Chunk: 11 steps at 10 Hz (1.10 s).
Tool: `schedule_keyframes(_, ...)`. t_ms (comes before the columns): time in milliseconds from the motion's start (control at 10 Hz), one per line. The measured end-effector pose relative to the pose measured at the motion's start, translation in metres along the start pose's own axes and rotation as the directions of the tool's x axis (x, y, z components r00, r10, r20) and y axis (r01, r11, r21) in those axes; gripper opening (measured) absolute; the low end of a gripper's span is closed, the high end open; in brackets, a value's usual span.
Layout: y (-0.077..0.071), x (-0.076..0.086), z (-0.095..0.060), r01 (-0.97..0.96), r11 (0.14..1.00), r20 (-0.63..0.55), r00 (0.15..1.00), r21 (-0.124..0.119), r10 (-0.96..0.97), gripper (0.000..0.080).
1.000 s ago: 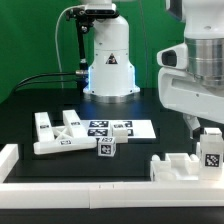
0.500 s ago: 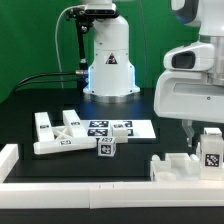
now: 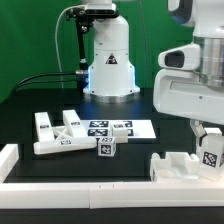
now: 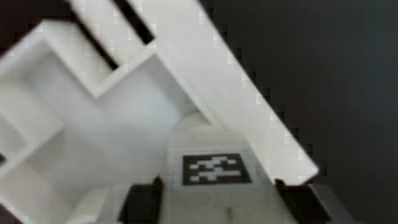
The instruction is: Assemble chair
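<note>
Exterior view: bright, even light, white parts nearly blown out against the black table (image 3: 40,95), blue glow on robot base (image 3: 108,68). Wrist view: soft and blurry throughout; tagged piece (image 4: 217,165) barely legible.

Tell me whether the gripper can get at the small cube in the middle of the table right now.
Not right now: the cube stands apart with nothing above it, but the gripper is closed on a tagged block elsewhere.
</note>
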<state>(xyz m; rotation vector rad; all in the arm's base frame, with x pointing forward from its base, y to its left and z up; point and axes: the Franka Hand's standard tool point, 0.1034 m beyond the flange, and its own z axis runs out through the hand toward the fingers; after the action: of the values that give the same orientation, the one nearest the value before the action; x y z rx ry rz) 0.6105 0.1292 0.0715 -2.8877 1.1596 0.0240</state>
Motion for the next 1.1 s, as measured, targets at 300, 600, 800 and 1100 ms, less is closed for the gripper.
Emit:
schedule_keyframes(300,0.001,0.005,0.0,-0.479,0.877,0.079,0.876,0.043,0.475,0.0289)
schedule_keyframes(600,-0.001,0.004,0.002,-0.689,0.724,0.109,0.723,0.038,0.682,0.0288)
schedule_keyframes(800,-0.001,0.004,0.002,-0.728,0.685,0.112,0.684,0.032,0.721,0.0288)
schedule_keyframes(1100,-0.002,0.011,-0.002,-0.477,0.875,0.083,0.878,0.085,0.471,0.0553)
